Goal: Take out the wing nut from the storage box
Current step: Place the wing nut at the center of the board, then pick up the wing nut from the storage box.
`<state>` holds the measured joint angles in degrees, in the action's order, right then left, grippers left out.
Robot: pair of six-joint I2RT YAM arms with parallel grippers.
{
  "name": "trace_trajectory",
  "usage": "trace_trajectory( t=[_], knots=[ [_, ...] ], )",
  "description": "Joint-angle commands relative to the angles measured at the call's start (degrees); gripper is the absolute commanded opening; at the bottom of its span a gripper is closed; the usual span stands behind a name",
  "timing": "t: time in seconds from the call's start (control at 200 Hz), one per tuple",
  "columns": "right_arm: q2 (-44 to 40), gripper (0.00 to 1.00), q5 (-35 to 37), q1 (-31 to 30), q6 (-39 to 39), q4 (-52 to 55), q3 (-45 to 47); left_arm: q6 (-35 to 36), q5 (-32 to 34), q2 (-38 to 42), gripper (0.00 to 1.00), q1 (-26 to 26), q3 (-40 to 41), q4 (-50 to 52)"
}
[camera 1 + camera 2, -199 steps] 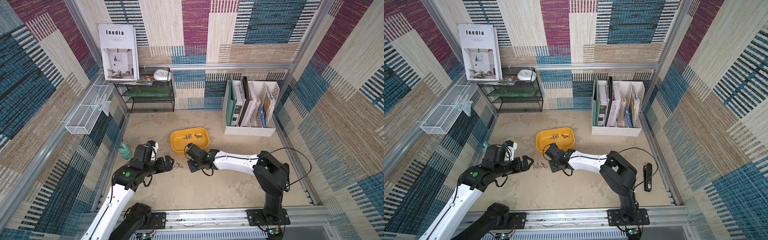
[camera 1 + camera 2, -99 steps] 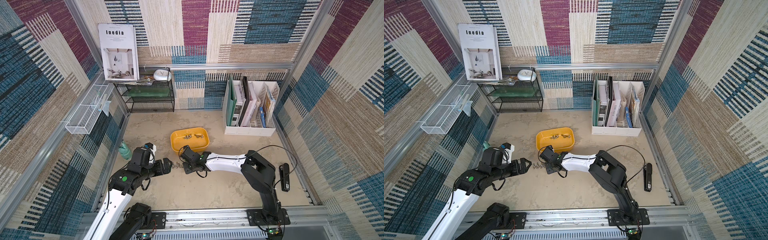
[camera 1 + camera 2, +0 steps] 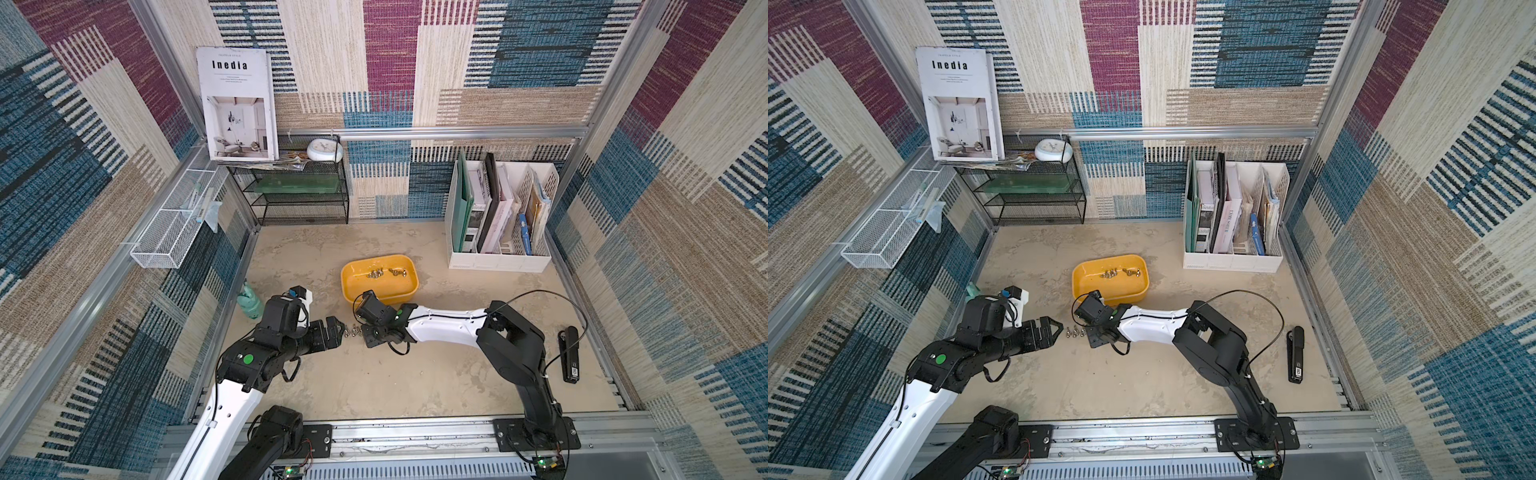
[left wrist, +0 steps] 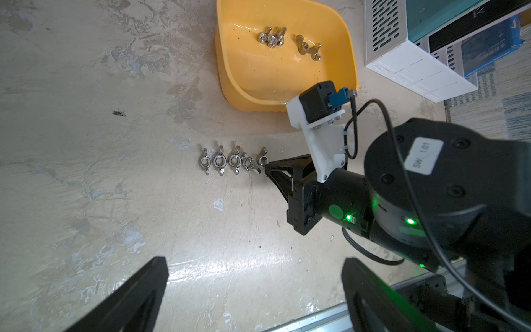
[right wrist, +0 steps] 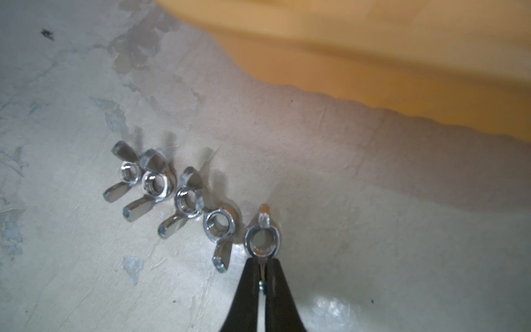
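In both top views the yellow tub (image 3: 380,287) (image 3: 1113,286) sits in the middle of the table (image 3: 374,386), with a few loose nuts (image 3: 384,272) lying toward its far side. Just near of the tub, a short row of nuts (image 3: 352,331) lies on the table between the two arms. The right gripper (image 3: 365,333) extends from the right to the row's right end. In a top view the left gripper (image 3: 1056,331) points at the row's left end, apart from it, its jaws spread wide.

In the left wrist view the left gripper (image 4: 254,262) stands wide open, with nothing between its fingers (image 4: 138,296). Four nuts lie side by side, and a fifth, the wing nut (image 4: 262,158), sits at the tip of the right gripper (image 4: 268,168).

In the right wrist view the right gripper (image 5: 262,263) is pinched tight on one wing of the wing nut (image 5: 261,238), which is just beside the row and outside the tub (image 5: 373,57). Whether the wing nut touches the table cannot be told.
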<state>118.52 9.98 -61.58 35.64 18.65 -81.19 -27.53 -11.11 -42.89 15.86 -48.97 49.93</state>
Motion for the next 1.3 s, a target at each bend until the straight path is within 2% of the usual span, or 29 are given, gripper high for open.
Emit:
trace_trajectory(
  t=[0.0, 0.105, 0.19, 0.426, 0.581, 0.816, 0.911, 1.142, 1.297],
  knots=[
    [-0.29, 0.17, 0.04, -0.4, 0.24, 0.77, -0.03, 0.87, -1.06, 0.08, 0.99, -0.04, -0.19, 0.47],
    [-1.33, 0.27, 0.73, -0.43, 0.12, 1.06, -0.18, 0.84, -1.05, 0.0, 0.99, -0.05, -0.33, 0.52],
    [-2.23, 0.39, 1.58, -0.42, -0.25, 1.91, -0.6, 0.97, -1.02, -0.19, 0.99, -0.04, -0.43, 0.46],
    [-5.63, 0.47, 7.46, -0.32, -1.23, 6.29, -3.63, 0.65, -0.09, -1.3, 0.99, -0.04, -1.38, 0.45],
    [-7.72, 0.61, 11.19, 1.35, -4.57, 8.27, -6.08, 0.27, -0.31, -3.6, 0.99, -0.02, -2.49, -0.23],
    [-7.0, 0.64, 9.47, 8.06, -9.02, 10.08, -10.14, -1.5, -2.33, -6.36, 0.99, -0.09, -3.63, -3.5],
    [-5.8, 0.68, 7.65, 11.37, -10.03, 10.41, -11.7, -2.27, -2.33, -7.68, 0.99, -0.04, -4.02, -4.3],
    [1.32, 0.72, 5.56, 16.22, -11.71, 13.57, -18.59, -3.64, -2.42, -10.45, 0.99, 0.12, -5.04, -5.79],
    [6.75, 0.72, 3.69, 18.66, -14.0, 14.33, -23.63, -3.39, -2.31, -11.85, 0.99, 0.14, -5.69, -6.32]
  ],
)
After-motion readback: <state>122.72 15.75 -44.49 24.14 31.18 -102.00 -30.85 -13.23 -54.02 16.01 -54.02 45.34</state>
